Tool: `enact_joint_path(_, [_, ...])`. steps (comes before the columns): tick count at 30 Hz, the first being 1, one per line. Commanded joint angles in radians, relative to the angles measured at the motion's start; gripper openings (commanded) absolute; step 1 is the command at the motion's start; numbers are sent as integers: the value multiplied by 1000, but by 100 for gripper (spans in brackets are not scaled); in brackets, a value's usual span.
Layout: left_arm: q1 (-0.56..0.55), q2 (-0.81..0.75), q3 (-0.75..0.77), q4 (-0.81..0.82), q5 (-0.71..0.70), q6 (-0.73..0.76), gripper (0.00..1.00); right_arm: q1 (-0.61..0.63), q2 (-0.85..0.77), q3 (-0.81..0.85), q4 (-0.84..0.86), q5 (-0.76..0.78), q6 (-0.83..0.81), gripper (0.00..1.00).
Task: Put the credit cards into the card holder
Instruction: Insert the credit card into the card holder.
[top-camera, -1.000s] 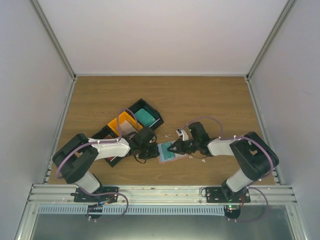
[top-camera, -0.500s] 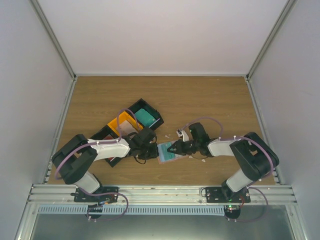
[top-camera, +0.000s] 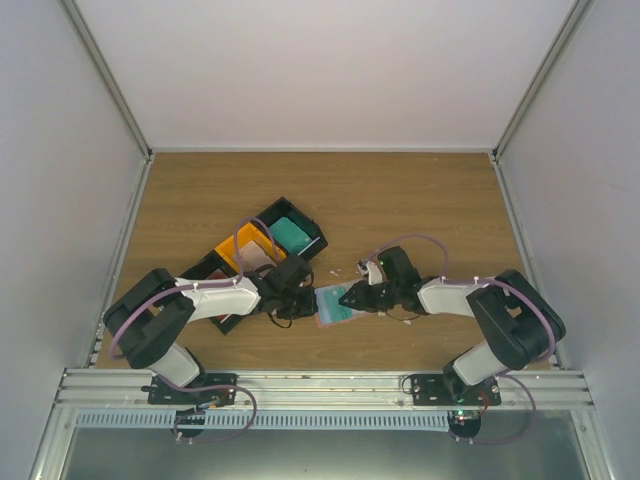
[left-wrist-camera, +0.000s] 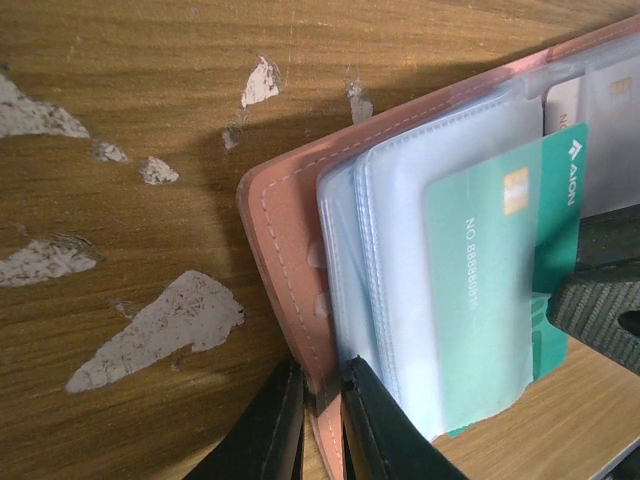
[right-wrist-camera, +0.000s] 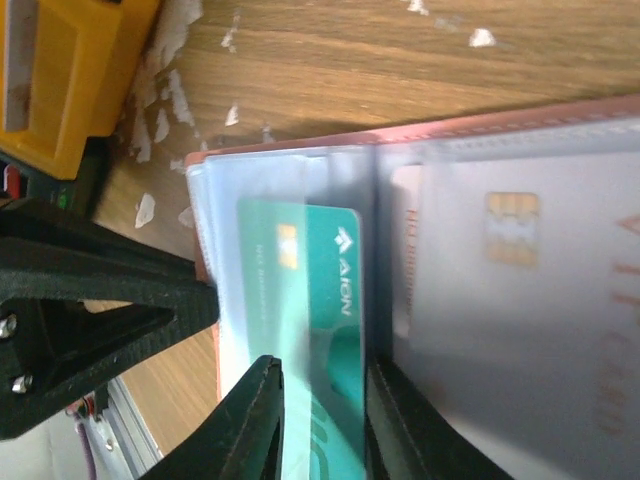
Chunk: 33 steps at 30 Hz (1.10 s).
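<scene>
The salmon-pink card holder (top-camera: 334, 304) lies open on the table between both arms, its clear sleeves up. My left gripper (left-wrist-camera: 320, 388) is shut on the holder's cover edge (left-wrist-camera: 285, 250). My right gripper (right-wrist-camera: 322, 400) is closing on a teal credit card (right-wrist-camera: 320, 285), whose far end lies partly inside a clear sleeve of the holder (right-wrist-camera: 480, 125). The teal card also shows in the left wrist view (left-wrist-camera: 490, 300). A pale card (right-wrist-camera: 500, 300) sits in the neighbouring sleeve. A red object is in view in the left black bin.
An orange bin (top-camera: 243, 252) and a black bin (top-camera: 310, 240) holding a teal object stand just behind the left gripper. White scraps (left-wrist-camera: 160, 330) lie on the wood around the holder. The two grippers are almost touching over the holder.
The right arm has shifted slightly to the right, away from the left gripper. The left gripper and the holder have stayed in place.
</scene>
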<state>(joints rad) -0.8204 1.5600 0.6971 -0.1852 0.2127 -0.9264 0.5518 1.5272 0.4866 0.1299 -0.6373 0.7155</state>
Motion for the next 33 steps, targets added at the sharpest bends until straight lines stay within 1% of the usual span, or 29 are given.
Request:
enact_joint_path(1, [-11,10,-7,0,-8,16,14,11,1,1,-38,41,-12,20])
enact_joint_path(6, [-11,20,-7,7,3,18,14,15,10,-2,-20,43,-1,12])
enact_joint_path(10, [-13,26,-4,7,8,18,14,19,30,-2,11,46,15,3])
enact_joint_path(12, [-13,28,-4,6,7,19,14,20,40,-2,35,47,25,1])
enact_joint_path(25, [-14,48,0,1,12,21,13,32,99,-8,96,11,44,1])
enact_joint_path(33, [-16,53,5,0,14,24,13,38,97,-3,64,10,10,1])
